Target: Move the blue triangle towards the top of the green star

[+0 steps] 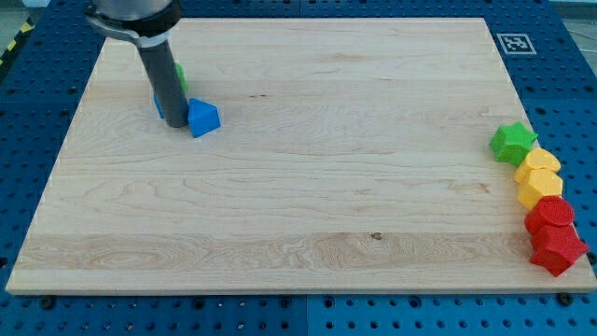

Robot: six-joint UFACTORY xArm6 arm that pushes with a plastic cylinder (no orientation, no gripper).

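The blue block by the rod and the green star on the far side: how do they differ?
The blue block sits near the view's top left, right beside my tip; the green star lies at the right edge, far from it. The blue block stands close to another blue block and a green block; the green star heads a column with yellow blocks and red blocks. Both rest on the wooden board.

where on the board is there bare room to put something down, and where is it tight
The widest bare patch is the middle of the board, between the blue block by my tip and the green star. The bottom-left is bare too. It is crowded at the right edge, where the green star, two yellow blocks and two red blocks stack closely, and around my tip at top left.
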